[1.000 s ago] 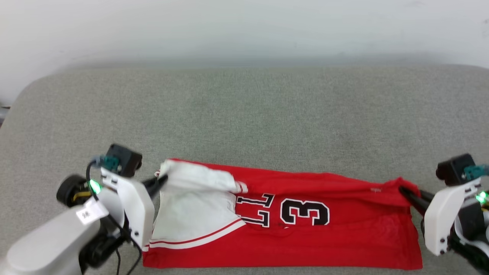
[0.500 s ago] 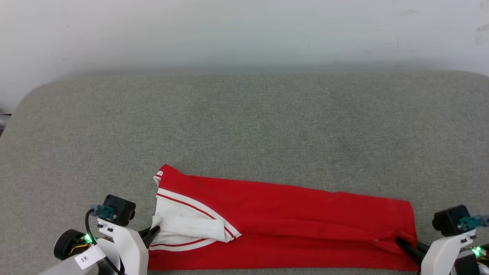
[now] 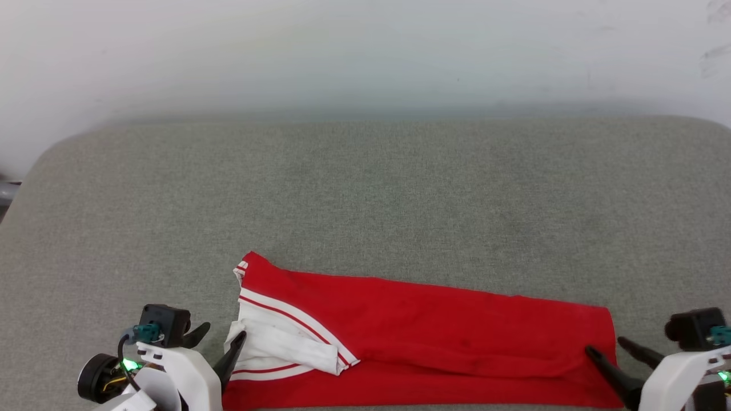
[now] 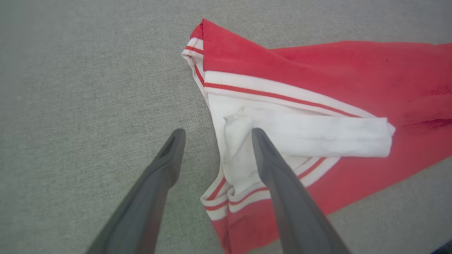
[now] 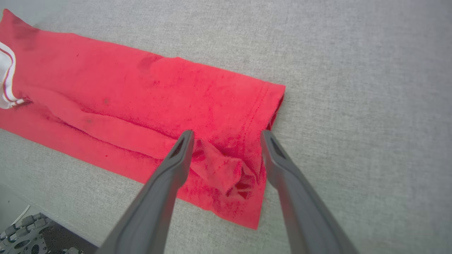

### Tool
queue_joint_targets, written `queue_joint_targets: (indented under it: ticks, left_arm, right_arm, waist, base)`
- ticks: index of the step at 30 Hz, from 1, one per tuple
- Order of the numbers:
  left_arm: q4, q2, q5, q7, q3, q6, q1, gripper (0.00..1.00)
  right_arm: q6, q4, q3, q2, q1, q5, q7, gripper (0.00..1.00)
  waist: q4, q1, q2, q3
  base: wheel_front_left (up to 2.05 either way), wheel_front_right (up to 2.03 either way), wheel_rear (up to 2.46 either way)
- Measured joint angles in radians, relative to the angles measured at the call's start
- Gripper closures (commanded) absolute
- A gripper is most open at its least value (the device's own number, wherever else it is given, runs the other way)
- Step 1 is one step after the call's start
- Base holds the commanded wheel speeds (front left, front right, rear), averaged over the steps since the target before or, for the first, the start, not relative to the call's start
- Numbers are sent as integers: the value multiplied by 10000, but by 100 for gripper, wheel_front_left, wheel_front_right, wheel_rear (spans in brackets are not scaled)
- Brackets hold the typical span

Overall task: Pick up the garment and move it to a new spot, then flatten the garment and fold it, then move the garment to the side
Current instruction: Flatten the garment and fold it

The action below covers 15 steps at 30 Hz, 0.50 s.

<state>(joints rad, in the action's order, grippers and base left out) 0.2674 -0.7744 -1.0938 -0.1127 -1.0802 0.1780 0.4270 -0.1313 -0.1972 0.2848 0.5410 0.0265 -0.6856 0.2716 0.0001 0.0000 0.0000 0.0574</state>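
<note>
now i'm watching the garment lying folded at six o'clock on the grey cushion; left gripper and right gripper are both hanging spread at its ends.

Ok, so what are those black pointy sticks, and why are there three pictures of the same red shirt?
Those sticks are a robot's fingers. It has two arms, and each ends in a hand with two long dark fingers. One picture comes from a camera on the robot's head, looking down. The other two come from little cameras on its wrists, so each looks along one hand's fingers. On the grey cushion lies a red shirt, folded into a long strip, with a white sleeve at one end. The left hand is at the sleeve end and the right hand is at the other end. Both hands are open and hold nothing.
</note>
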Motion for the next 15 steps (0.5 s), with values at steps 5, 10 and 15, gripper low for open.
queue_joint_targets:
  ticks: [5,10,15]
  left_arm:
    - [-416,-19,332,-932,305,775,-248,0]
    - [-915,13,926,-1388,857,1695,-448,0]
    - [-1446,328,1962,-1475,1820,2514,-815,0]
  right_arm:
    - [2,669,-640,355,-167,-389,98,0]
    - [2,1020,-1158,832,-278,-917,1064,0]
    - [2,959,-1427,1122,-354,-1735,2591,0]
  waist:
    - [42,0,0,-299]
    - [149,0,0,-367]
    - [298,0,0,-303]
  base:
    - [0,0,0]
    - [0,0,0]
    - [0,0,0]
